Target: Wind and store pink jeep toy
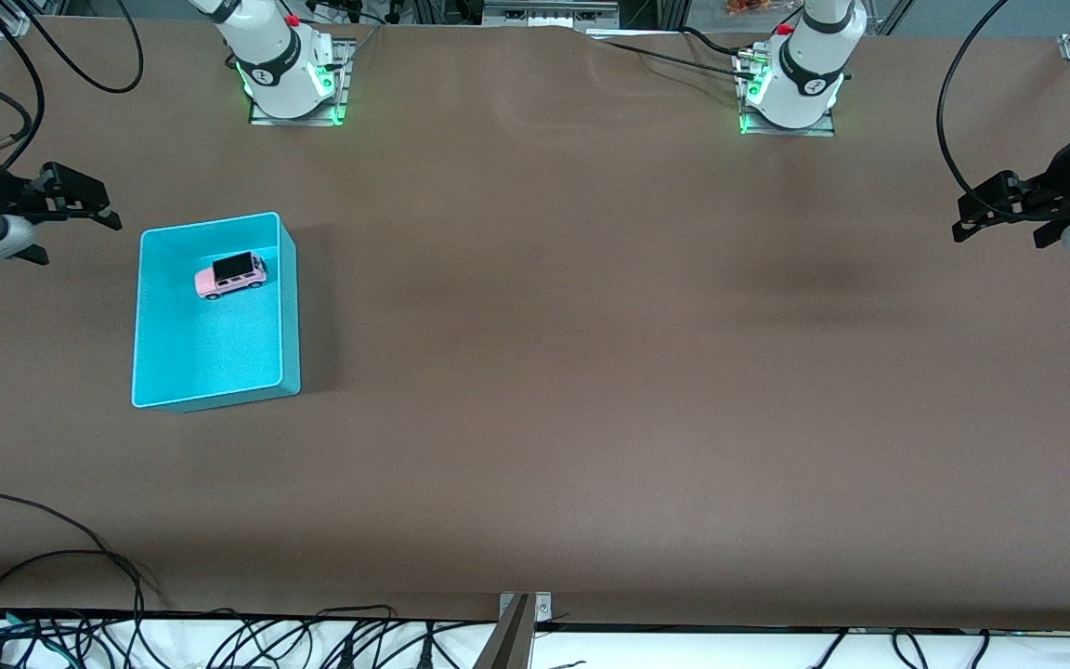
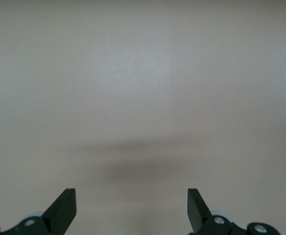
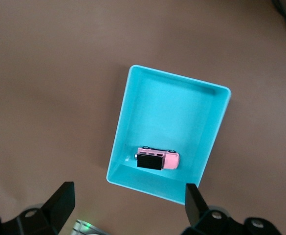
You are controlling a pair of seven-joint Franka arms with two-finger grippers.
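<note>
Front view: The bench [image 1: 591,372] is covered with a brown sheet. A cyan bin [image 1: 289,307] stands toward the right arm's end of the bench. The jeep [image 1: 231,275] sits on its wheels inside the bin, in the part of the bin farther from the front camera, at about 12 o'clock from the bin's centre. Its black roof faces up. No writing on the jeep or the bin can be read. Each arm base carries a small round dark mark; its lettering is too small to read. The right gripper [image 1: 80,209] hangs over the bench at the right arm's end, at about 10 o'clock from the bin, apart from it. Its fingers are spread and hold nothing. The left gripper [image 1: 995,212] hangs over bare bench at the left arm's end, well apart from the bin. Its fingers are spread and empty.

Left wrist view: Two dark fingertips [image 2: 64,208] stand wide apart. Only bare bench and a soft shadow show between them.

Right wrist view: Two dark fingertips [image 3: 62,198] stand wide apart above the bench. The bin [image 3: 133,117] shows except for one corner hidden behind the right-hand fingertip, with the jeep [image 3: 157,159] inside near one short wall. The gripper touches neither.
</note>
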